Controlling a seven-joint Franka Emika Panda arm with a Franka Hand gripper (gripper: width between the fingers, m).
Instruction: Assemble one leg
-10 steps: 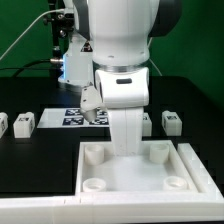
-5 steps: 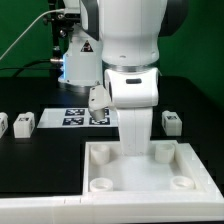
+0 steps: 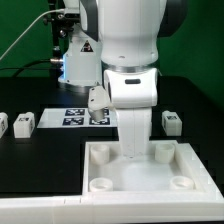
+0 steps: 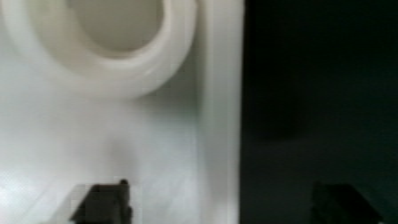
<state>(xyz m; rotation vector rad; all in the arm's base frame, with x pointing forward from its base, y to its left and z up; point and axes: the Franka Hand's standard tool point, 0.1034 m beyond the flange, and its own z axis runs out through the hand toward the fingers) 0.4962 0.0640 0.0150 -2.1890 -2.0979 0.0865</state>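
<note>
My gripper (image 3: 135,152) is low over the far edge of the large white panel (image 3: 135,178), between its two far round sockets (image 3: 100,153). In the wrist view the gripper (image 4: 226,205) is open: one finger (image 4: 107,203) is over the panel (image 4: 107,130) and the other is over the black table, so the jaws straddle the panel's raised edge and hold nothing. A round socket (image 4: 107,45) lies just ahead. The legs, small white tagged blocks, stand on the table: two at the exterior view's left (image 3: 24,122) and one at the right (image 3: 170,121).
The marker board (image 3: 78,117) lies flat on the black table behind the panel, partly hidden by the arm. A lit device with cables (image 3: 75,55) stands at the back. The arm's body hides the table's far middle.
The gripper and the white panel both shifted a little toward the exterior view's right between one second and half a second ago. Since then the gripper has moved very slightly back to the left.
</note>
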